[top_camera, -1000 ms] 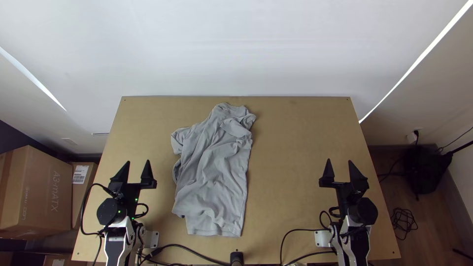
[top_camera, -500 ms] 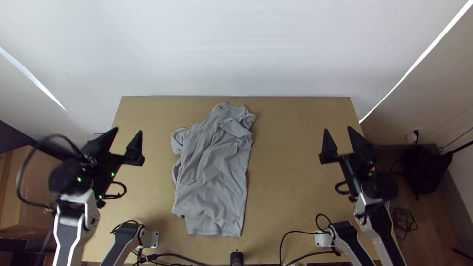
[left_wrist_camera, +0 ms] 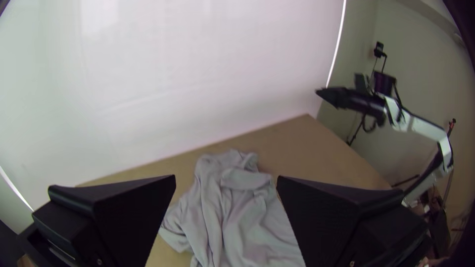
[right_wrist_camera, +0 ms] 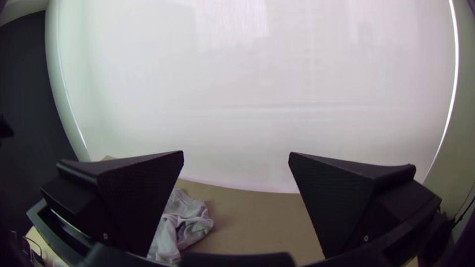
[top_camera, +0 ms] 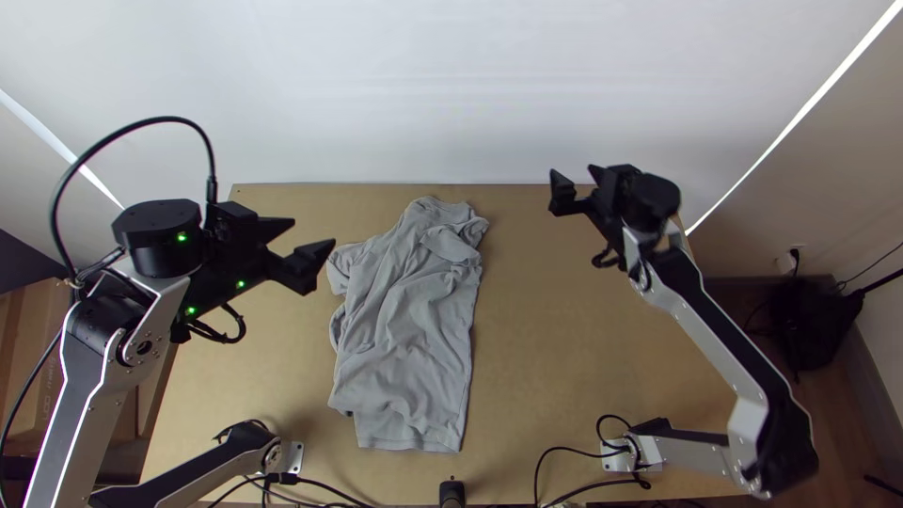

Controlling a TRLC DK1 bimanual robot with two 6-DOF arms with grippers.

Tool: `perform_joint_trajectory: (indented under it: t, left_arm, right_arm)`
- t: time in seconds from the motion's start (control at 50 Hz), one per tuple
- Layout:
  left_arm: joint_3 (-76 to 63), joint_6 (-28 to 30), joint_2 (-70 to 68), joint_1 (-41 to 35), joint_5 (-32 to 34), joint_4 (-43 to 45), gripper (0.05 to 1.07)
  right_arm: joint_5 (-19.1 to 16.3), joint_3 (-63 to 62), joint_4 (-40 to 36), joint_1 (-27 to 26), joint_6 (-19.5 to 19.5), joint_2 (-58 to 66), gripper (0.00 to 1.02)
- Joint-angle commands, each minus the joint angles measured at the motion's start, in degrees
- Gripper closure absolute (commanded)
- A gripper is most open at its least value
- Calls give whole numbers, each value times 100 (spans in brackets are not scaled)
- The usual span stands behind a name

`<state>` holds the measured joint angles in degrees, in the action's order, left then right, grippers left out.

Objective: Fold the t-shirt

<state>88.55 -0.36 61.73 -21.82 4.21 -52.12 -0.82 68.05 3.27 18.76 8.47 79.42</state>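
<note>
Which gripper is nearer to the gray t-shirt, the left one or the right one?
Left. In the top view, the left gripper is open beside a sleeve of the gray t-shirt; the right gripper is open farther away, on its other side, near the table's far edge.

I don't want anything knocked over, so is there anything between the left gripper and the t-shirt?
Nothing visible: in the top view, the open left gripper shows beside one sleeve of the gray t-shirt, with no object between.

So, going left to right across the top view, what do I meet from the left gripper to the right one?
Left gripper, fingers apart → grey t-shirt, lying rumpled on the table → right gripper, fingers apart.
</note>
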Motion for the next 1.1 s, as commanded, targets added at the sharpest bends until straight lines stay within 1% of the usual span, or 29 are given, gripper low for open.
perform_joint_trajectory:
  t: [0.0,0.1,0.14,0.22,0.28,0.34,0.4,0.48,0.52,0.56,0.62,0.64,0.7,0.76,0.84,0.96,1.08]
  left_arm:
    - [145,-25,172,-182,151,-510,9]
    - [83,-25,392,-182,423,-1134,9]
    - [39,-25,453,-182,485,-1283,9]
    - [-128,-25,383,-173,608,-1362,9]
    - [-260,-157,348,-173,634,-1371,9]
    - [-383,-280,348,-147,643,-1415,9]
    - [-515,-315,322,-147,678,-1477,9]
    - [-664,-315,260,-155,687,-1485,9]
    - [-734,-307,243,-155,678,-1477,9]
    - [-769,-315,243,-147,687,-1477,9]
    - [-840,-298,207,-147,678,-1477,9]
    - [-866,-289,199,-147,678,-1477,9]
    - [-901,-289,190,-129,678,-1477,9]
    - [-954,-272,172,-120,678,-1477,9]
    - [-998,-254,172,-103,678,-1477,9]
    - [-1051,-245,190,-94,678,-1459,9]
    - [-1121,-245,207,-94,678,-1433,9]
  right_arm:
    - [-155,745,-415,66,612,830,5]
    - [-577,1377,-889,57,1438,1550,5]
    - [-621,1580,-1030,66,1702,1797,5]
    - [-691,1773,-1056,92,2326,2183,5]
    - [-806,1905,-1065,127,2809,2473,5]
    - [-841,2081,-1127,180,3134,2781,5]
    - [-894,2406,-1408,215,3530,3141,5]
    - [-1140,3056,-2111,215,4312,3792,5]
    - [-1263,3390,-2427,215,4488,4091,5]
    - [-1280,3689,-2656,233,4567,4337,5]
    - [-1342,4041,-2920,259,4919,4635,5]
    - [-1421,4137,-2963,259,5015,4732,5]
    - [-1755,4445,-3245,321,5138,4943,7]
    - [-1790,4726,-3456,400,5138,5145,7]
    - [-1834,5253,-4001,479,5156,5453,16]
    - [-2071,6176,-4871,593,5147,5954,16]
    - [-2080,6255,-4862,699,5156,6086,17]
